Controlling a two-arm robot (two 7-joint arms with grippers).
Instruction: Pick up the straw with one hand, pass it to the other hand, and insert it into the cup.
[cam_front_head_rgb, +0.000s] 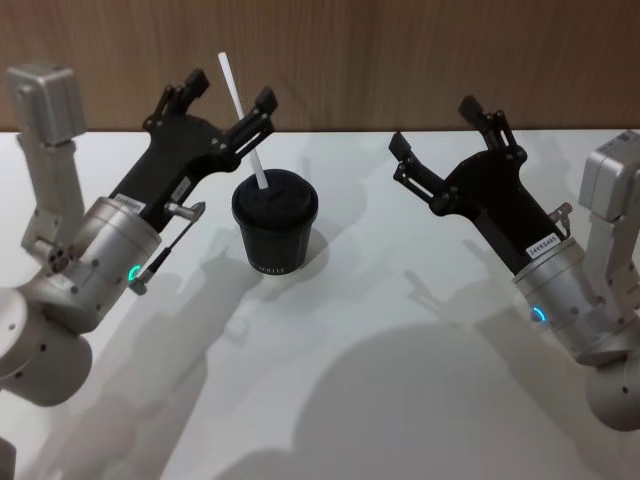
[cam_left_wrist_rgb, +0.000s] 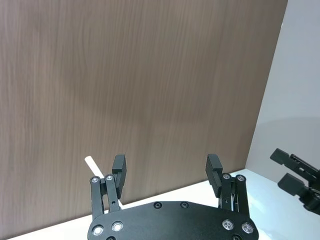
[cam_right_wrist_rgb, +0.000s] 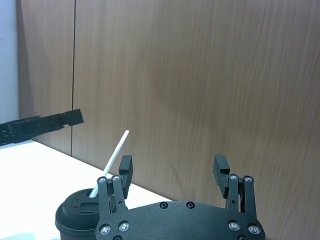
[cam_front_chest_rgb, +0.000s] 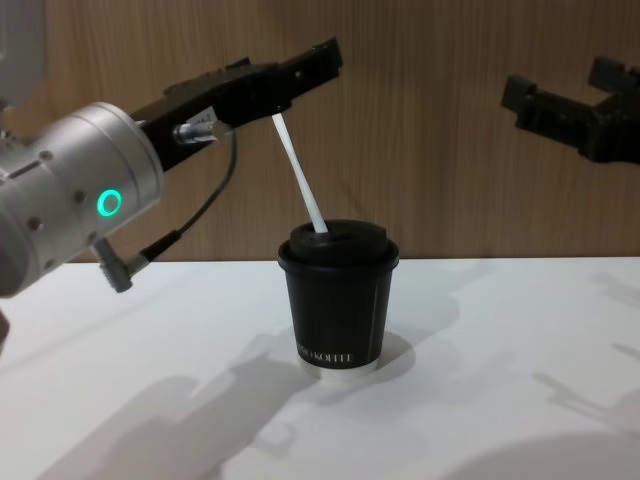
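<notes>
Straw (cam_front_head_rgb: 243, 118) stands in the lid hole of the cup (cam_front_head_rgb: 274, 231), leaning away toward the far left. The cup sits mid-table, slightly left of centre.

My left gripper (cam_front_head_rgb: 222, 98) hangs above and just left of the cup, fingers spread. The straw's upper part passes just outside them, and from the left wrist view I read no pad touching it. The right gripper (cam_front_head_rgb: 438, 128) is well off to the right, raised, fingers apart and empty.

By my reading, insertion is done and nothing is held.

Handling judgement: the straw looks very light, thin-walled and smooth, so it would slip or kink under a hard pinch. If I regrip, I take it mid-shaft, above the lid, with light closure. The cup looks light too, and a sideways pull on the straw could tip it.
</notes>
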